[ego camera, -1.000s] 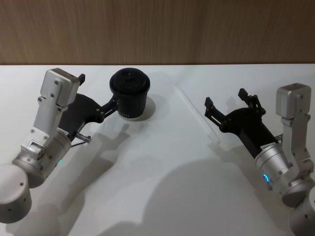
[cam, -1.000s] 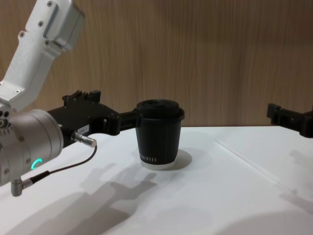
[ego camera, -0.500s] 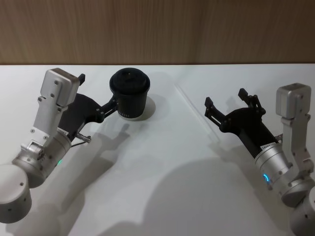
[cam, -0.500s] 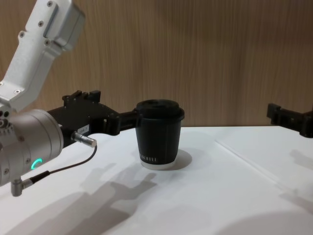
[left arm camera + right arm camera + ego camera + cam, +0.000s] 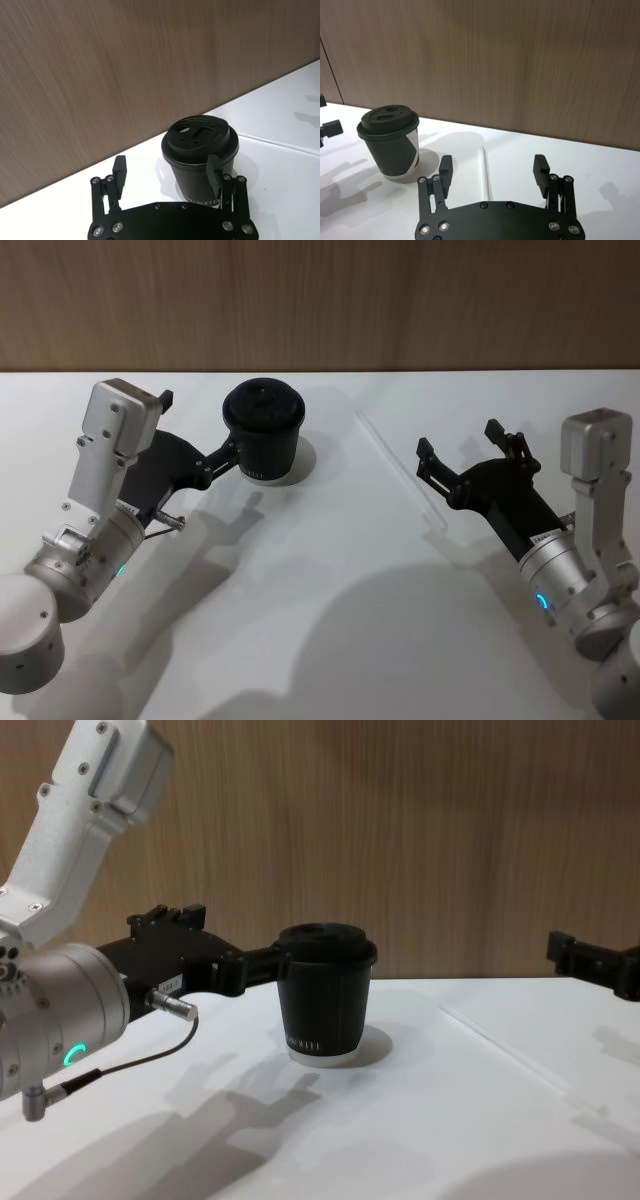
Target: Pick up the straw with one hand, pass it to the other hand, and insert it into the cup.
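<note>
Near the straw [image 5: 486, 172], right end effector [image 5: 457, 438] unmoved, left end effector [image 5: 200, 424] likewise

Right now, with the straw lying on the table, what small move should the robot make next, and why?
Probably lower the right gripper straight down onto the straw. It is open, and in its wrist view the straw lies flat on the table between the two fingers, not yet gripped. The left gripper is open beside the cup.

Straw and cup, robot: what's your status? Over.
Left gripper open beside cup. Right gripper open over straw. Straw flat on table, untouched. Nothing in the way.
</note>
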